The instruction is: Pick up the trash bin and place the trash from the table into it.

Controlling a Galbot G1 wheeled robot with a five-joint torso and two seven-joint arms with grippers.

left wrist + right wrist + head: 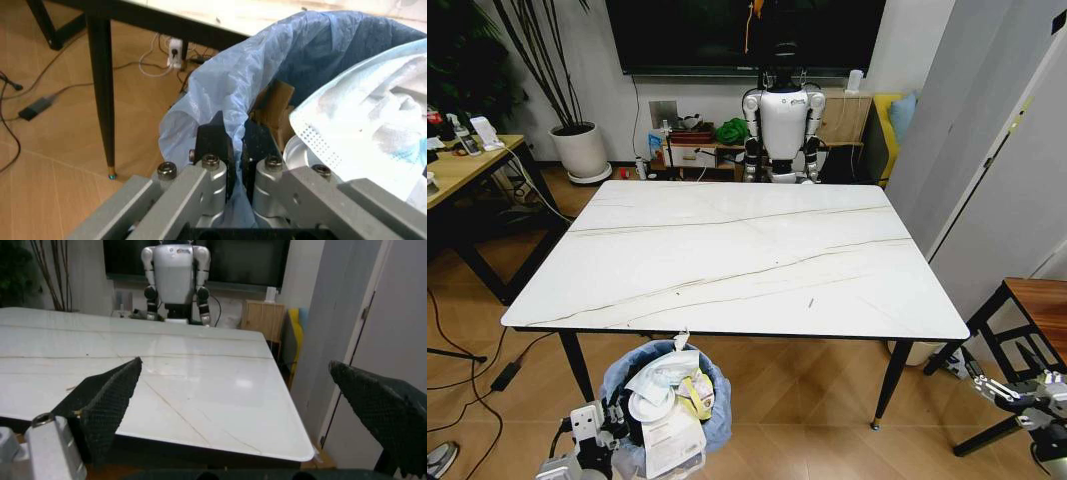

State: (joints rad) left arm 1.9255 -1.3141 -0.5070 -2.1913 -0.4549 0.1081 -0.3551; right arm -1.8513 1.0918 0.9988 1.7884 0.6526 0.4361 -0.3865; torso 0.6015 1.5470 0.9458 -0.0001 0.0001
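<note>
Left gripper [237, 145] near left, below table edge, jaws pinched on rim of trash bin [617, 385], clamping blue liner; bin sits under near-left edge of table [737, 260]
Trash [667, 395] heaped inside bin: white papers, white disc, yellow scrap, brown carton piece
Right gripper [240, 405] near right, low beside table's right corner, jaws spread wide, holding nothing
Far side: white humanoid robot [783, 125] standing behind table

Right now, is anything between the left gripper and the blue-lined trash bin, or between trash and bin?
Nothing visible. The left gripper is shut on the light-blue bag rim of the small dark trash bin, which holds the white papers and disc trash. The white marble table carries no litter.
</note>
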